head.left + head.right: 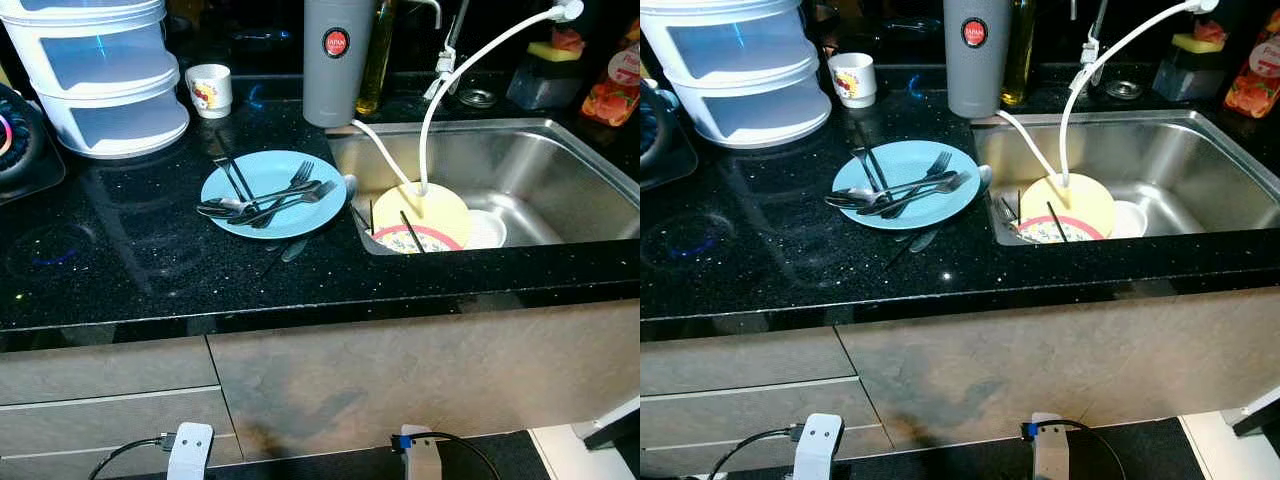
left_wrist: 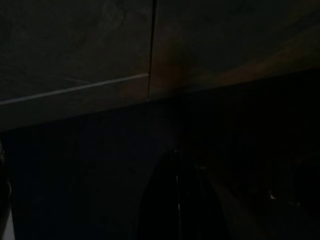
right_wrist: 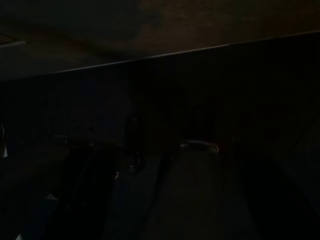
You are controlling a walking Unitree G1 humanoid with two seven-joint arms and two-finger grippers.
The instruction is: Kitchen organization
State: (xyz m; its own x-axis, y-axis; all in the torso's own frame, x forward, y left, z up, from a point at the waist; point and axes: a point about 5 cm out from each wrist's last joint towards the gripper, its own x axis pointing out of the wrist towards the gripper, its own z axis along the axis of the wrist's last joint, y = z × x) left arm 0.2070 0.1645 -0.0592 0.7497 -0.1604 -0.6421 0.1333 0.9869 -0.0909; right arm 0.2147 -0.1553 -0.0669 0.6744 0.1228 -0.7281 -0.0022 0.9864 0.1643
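Observation:
A light blue plate [image 1: 270, 165] lies on the black counter [image 1: 130, 260] just left of the sink, with several forks and spoons [image 1: 265, 200] piled across it. In the steel sink [image 1: 540, 160] a yellow plate [image 1: 435, 212] leans over a red-rimmed plate [image 1: 415, 240], beside a white bowl [image 1: 487, 228]. Both arms hang idle below the counter edge, the left arm [image 1: 190, 448] and the right arm [image 1: 420, 458] in front of the cabinet. In the dark left wrist view my left gripper [image 2: 177, 200] looks shut with nothing in it.
A white stacked container [image 1: 100, 70], a small mug [image 1: 209, 90], a grey flask [image 1: 337, 60] and an oil bottle [image 1: 375, 60] stand along the back. A white hose [image 1: 470, 60] curves into the sink. A sponge [image 1: 553, 50] lies behind it. Drawer fronts [image 1: 100, 400] sit below.

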